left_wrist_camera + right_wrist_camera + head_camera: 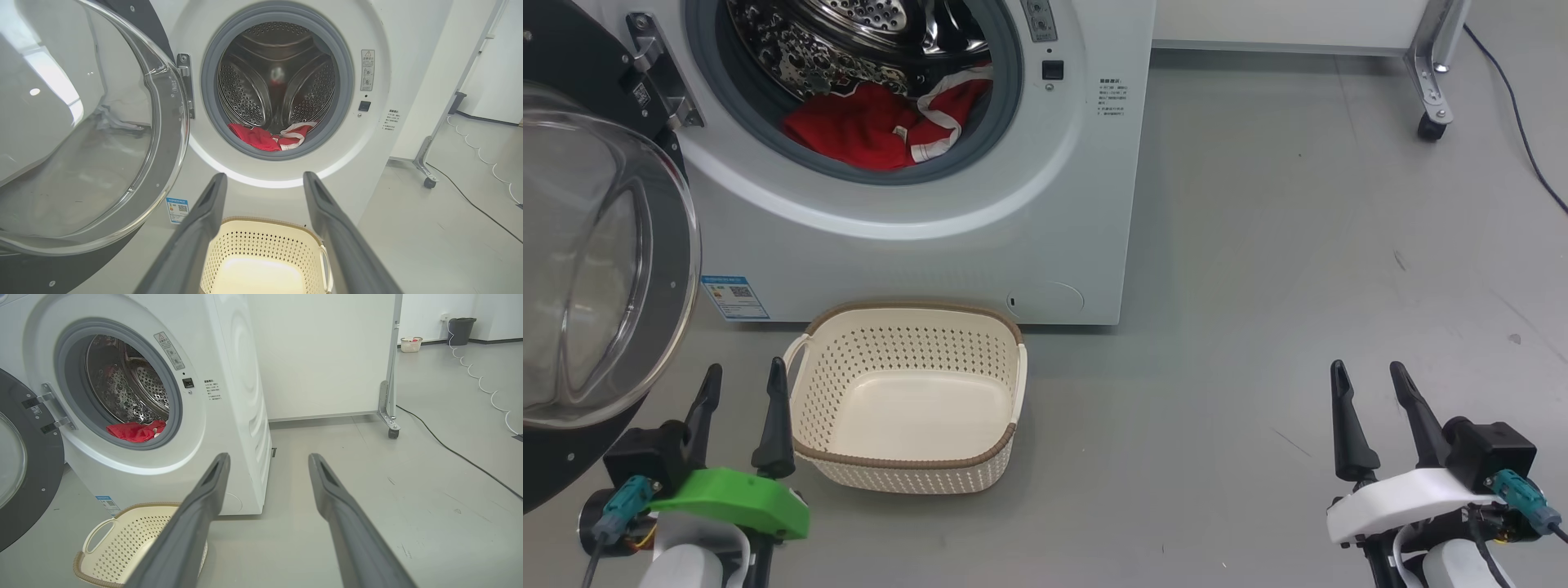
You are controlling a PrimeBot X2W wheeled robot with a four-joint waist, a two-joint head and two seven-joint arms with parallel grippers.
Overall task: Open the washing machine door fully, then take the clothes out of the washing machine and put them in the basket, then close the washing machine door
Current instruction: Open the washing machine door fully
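**Head view.** The washing machine (915,245) stands on the grey floor (1258,327). The washing machine door (596,269) is swung wide open on its hinge at the robot's left, with its clear glass bowl bulging toward the camera. The clothes (870,131), red with white trim, lie at the bottom front of the steel drum (849,33), inside the grey gasket. The basket (907,314) sits upright on the floor just in front of the machine, below the opening. The left gripper (746,369) hovers just beside the basket's left handle, its jaws apart and holding nothing. The right gripper (1366,367) hangs well off to the right above the floor, its jaws likewise apart.
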